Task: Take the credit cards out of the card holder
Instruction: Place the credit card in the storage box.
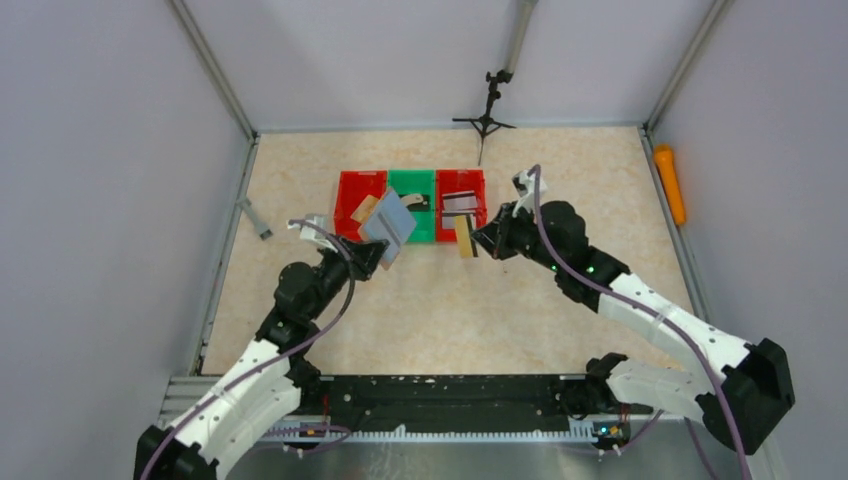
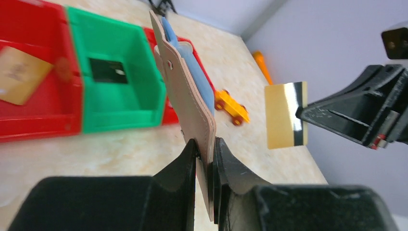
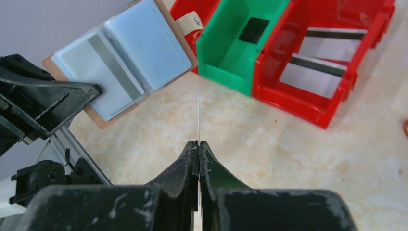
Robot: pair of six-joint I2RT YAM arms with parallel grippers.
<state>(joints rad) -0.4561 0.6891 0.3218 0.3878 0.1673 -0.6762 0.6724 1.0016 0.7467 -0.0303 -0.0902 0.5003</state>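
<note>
Our left hand clamps the opened card holder upright above the tabletop — our right hand pinches a gold card — near it, not touching.

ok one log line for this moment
left gripper: shut on card holder, aloft | right gripper: shut on gold card, clear of holder | red bins: cards inside

Overhead plus close wrist views (sharing bins).
</note>
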